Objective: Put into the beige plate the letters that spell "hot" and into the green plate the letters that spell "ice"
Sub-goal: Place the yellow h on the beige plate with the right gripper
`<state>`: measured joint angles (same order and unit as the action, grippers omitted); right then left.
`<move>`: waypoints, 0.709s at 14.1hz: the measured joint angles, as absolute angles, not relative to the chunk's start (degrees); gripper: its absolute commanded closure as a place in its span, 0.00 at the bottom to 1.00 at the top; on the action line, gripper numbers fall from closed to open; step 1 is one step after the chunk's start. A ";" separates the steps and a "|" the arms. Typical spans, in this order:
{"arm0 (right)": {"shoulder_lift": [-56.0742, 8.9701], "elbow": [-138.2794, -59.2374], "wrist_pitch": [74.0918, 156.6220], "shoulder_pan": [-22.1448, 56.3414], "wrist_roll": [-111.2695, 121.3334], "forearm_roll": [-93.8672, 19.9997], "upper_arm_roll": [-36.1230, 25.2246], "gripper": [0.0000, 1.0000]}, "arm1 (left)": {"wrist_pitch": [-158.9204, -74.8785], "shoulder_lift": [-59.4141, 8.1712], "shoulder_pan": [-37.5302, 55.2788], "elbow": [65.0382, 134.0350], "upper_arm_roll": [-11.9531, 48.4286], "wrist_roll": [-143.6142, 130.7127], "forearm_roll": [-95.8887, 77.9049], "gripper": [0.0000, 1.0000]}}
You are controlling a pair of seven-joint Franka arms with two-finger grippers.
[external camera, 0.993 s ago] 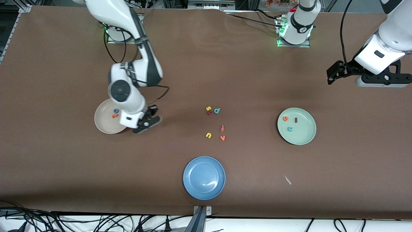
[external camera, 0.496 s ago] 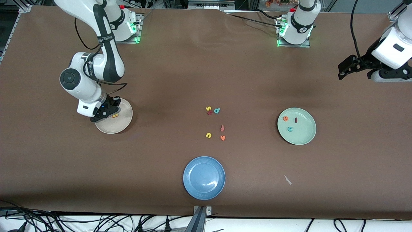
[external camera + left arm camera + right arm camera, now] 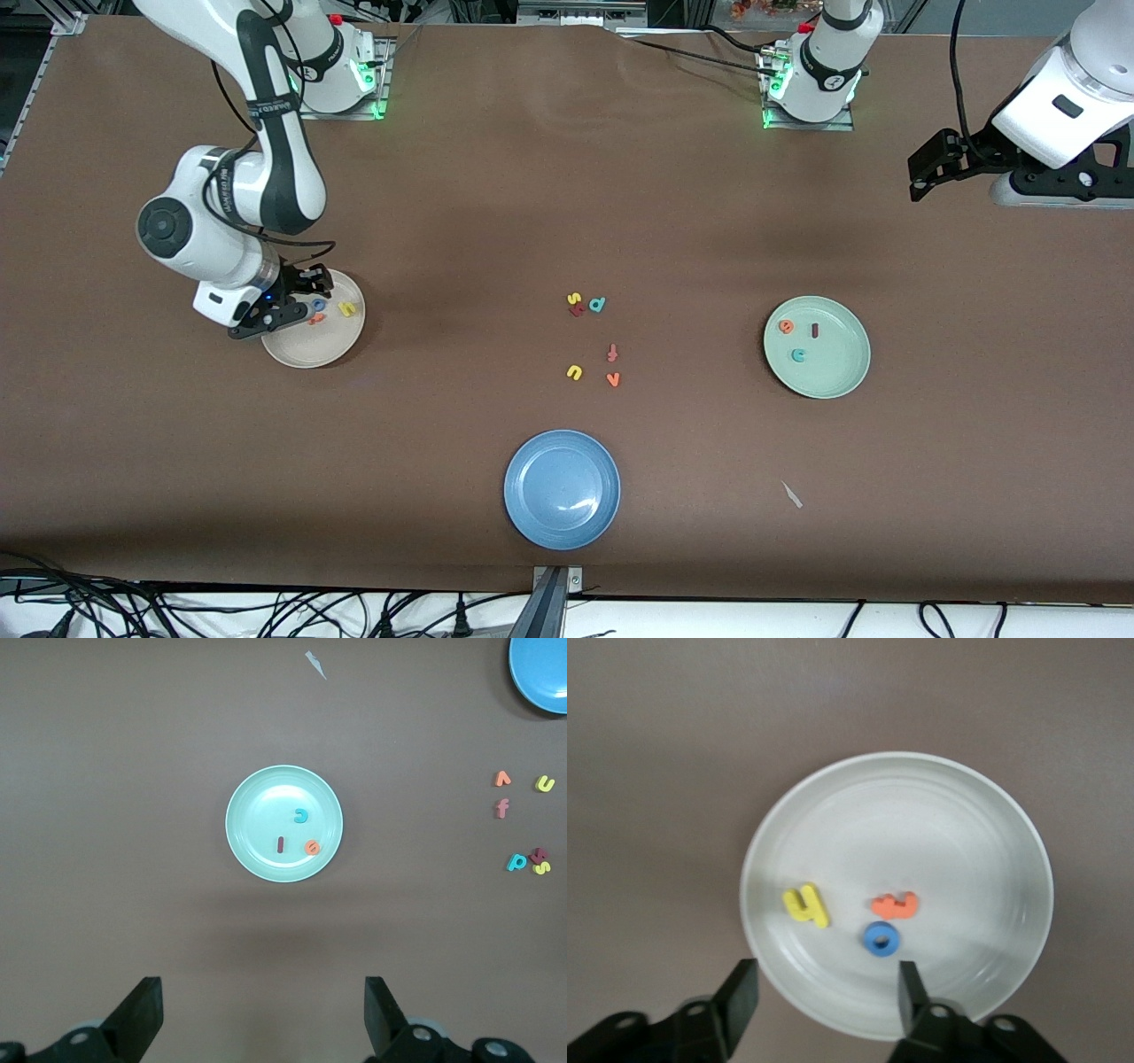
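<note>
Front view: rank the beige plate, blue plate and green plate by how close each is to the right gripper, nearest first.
1. Beige plate: directly under the right gripper, which is over its rim at the right arm's end of the table.
2. Blue plate: mid-table, nearest the front camera.
3. Green plate: toward the left arm's end.

A: Cream-beige plate point(image 3: 992, 815) on a brown table point(image 3: 496, 213), carrying a yellow h point(image 3: 806, 904), a blue o point(image 3: 881, 939) and an orange t point(image 3: 895, 904).

B: The mint-green plate point(image 3: 257, 842) carries a dark red i point(image 3: 281, 844), a teal c point(image 3: 302, 816) and an orange e point(image 3: 312, 847) (all plain, no patterns). A third plate point(image 3: 532, 514) is blue.
</note>
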<state>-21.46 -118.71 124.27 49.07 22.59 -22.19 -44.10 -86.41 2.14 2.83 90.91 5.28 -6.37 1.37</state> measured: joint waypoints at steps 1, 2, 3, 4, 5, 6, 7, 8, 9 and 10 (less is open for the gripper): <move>-21.71 -115.86 120.45 48.76 18.67 -22.19 -44.10 0.00 | -86.33 2.04 2.75 90.80 5.21 -6.37 1.37 0.00; -22.12 -113.49 117.71 48.68 14.45 -22.18 -44.10 0.00 | -86.31 1.96 2.64 90.72 5.19 -6.37 1.37 0.00; -22.74 -111.64 116.10 48.69 10.10 -22.18 -44.02 0.00 | -86.29 1.89 2.56 90.66 5.19 -6.37 1.37 0.00; -23.57 -110.24 115.38 48.74 6.34 -22.18 -43.83 0.00 | -86.27 1.85 2.51 90.61 5.18 -6.37 1.37 0.00; -24.47 -109.08 115.00 48.77 3.23 -22.18 -43.58 0.00 | -86.25 1.82 2.51 90.56 5.19 -6.37 1.37 0.00; -25.43 -108.02 114.25 48.79 0.78 -22.19 -43.41 0.00 | -86.24 1.81 2.51 90.53 5.19 -6.37 1.37 0.00; -26.26 -106.95 113.10 48.79 -0.93 -22.19 -43.36 0.00 | -86.24 1.81 2.51 90.50 5.19 -6.37 1.37 0.00; -26.91 -105.88 111.96 48.69 -2.44 -22.19 -43.23 0.00 | -86.22 1.81 2.51 90.49 5.19 -6.37 1.37 0.00; -27.07 -105.03 110.85 47.87 -3.92 -22.03 -42.22 0.00 | -86.22 1.80 2.51 90.48 5.19 -6.37 1.37 0.00; -26.82 -104.14 109.87 45.03 -5.74 -20.63 -38.81 0.00 | -86.22 1.80 2.51 90.47 5.19 -6.37 1.37 0.00</move>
